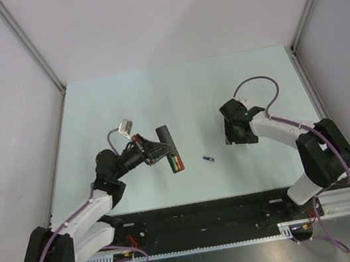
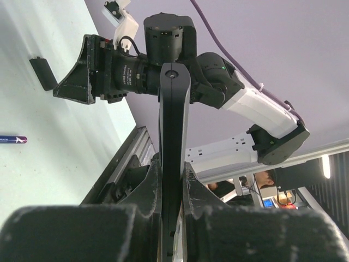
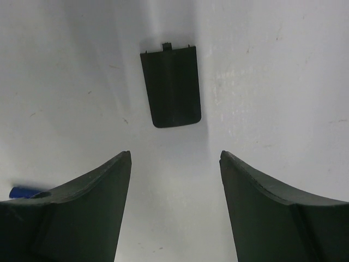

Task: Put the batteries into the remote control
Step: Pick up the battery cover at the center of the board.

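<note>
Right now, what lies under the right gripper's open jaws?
A flat black plastic battery cover lies on the pale table, untouched by the right gripper. A small blue cylinder shows partly; one jaw hides the rest.

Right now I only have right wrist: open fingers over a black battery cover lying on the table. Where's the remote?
Observer: The left gripper has the remote control clamped between its fingers, out to the left of your arm.
Operator: Anything loaded in it?
Observer: From the top camera, green and red batteries show in its recess, at the end nearer the arm bases.
</note>
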You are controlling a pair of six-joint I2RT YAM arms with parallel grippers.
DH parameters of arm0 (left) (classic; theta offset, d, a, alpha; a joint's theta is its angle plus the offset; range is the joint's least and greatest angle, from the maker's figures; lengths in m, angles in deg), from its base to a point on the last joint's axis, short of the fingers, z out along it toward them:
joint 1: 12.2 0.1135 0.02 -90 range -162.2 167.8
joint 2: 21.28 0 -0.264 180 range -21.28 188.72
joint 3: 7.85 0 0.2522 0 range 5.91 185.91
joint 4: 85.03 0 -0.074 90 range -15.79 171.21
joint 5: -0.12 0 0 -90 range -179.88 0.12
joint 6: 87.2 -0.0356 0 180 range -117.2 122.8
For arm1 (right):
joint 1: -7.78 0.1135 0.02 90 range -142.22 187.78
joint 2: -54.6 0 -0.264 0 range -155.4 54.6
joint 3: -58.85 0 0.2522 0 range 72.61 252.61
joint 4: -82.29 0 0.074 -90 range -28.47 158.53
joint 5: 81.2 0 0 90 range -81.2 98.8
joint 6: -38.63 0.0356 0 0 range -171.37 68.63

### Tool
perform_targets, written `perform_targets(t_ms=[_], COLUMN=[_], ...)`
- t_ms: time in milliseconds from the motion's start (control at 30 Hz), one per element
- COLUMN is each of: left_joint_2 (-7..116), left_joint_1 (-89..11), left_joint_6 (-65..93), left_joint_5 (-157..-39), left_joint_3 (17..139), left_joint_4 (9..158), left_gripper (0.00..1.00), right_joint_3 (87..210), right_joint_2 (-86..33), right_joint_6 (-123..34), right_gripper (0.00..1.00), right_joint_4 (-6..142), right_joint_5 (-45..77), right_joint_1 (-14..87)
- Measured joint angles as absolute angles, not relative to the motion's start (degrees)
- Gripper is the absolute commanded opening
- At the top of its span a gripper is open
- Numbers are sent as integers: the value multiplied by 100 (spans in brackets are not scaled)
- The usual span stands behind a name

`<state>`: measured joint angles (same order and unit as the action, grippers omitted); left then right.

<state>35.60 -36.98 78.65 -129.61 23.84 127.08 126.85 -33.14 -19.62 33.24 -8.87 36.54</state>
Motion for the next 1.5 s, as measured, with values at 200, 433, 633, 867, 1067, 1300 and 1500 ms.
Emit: perform_targets(t_ms=[200,433,633,867,1067,1300,1500], left_joint_2=[3499,3497,3505,3512,3512,3512,3512], left_joint_1=[-3669,-3636,-3632,-3625,-3621,-3621,-3621], left_joint_6=[7861,7824,7819,7817,7815,7776,7773], left_joint_5=[-12980,-13028,-13059,-13059,-13059,-13059,-13059], left_joint_3=[2312,2312,2312,2312,2312,2312,2312], left_joint_4=[12692,12692,12692,12692,12692,12692,12692], left_gripper=[0,0,0,0,0,0,0], right_joint_3=[12718,12761,12829,12890,12901,12934,12941], right_joint_2=[-3655,-3972,-4086,-4162,-4188,-4232,-4232], right_joint_6=[-2124,-2355,-2493,-2655,-2801,-2873,-2895], right_gripper=[66,61,59,61,57,41,37], right_joint_4=[3536,3691,3763,3910,3982,4019,4008], right_joint_5=[-850,-690,-609,-395,-203,-63,-54], right_joint_1=[3511,3444,3417,3258,3164,3155,3155])
